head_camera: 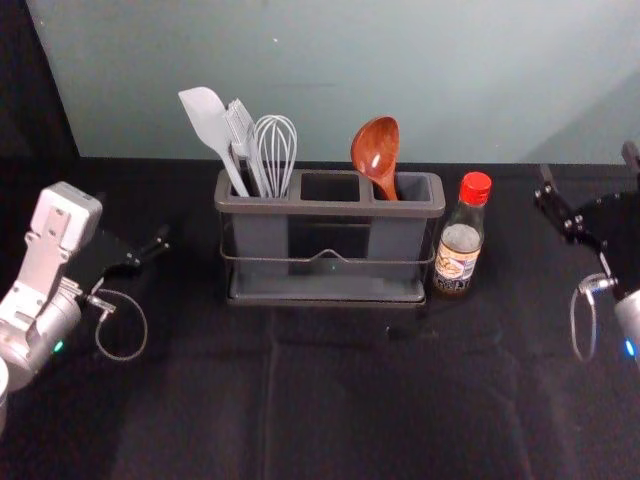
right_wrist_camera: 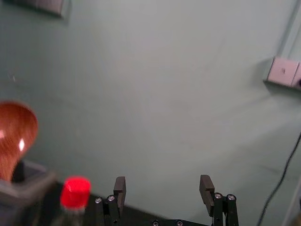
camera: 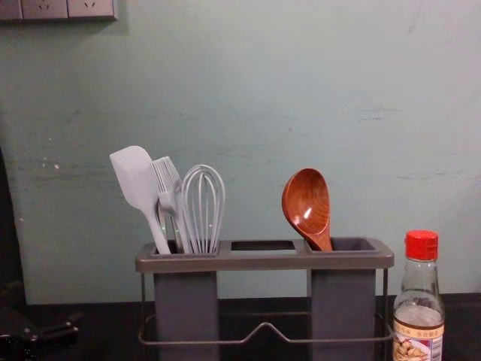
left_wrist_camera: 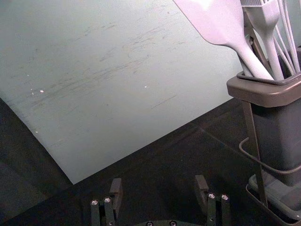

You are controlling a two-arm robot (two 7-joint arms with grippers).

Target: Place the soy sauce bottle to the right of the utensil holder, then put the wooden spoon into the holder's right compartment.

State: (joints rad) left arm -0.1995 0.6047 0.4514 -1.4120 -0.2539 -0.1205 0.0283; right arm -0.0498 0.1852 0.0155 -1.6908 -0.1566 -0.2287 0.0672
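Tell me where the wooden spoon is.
In the head view, the spoon stands in the right compartment of the holder, between the whisk and the bottle.

Spatula (camera: 133, 177), brush (camera: 167, 180), whisk (camera: 201, 212) together; sockets (camera: 92, 7) on wall (camera: 248, 98)

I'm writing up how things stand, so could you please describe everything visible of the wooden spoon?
The wooden spoon is glossy reddish-brown, with visible grain and a rounded bowl. It stands bowl-up in the right compartment of the utensil holder, leaning left, hollow side toward the robot. Its lower handle is hidden inside; nothing grips it.
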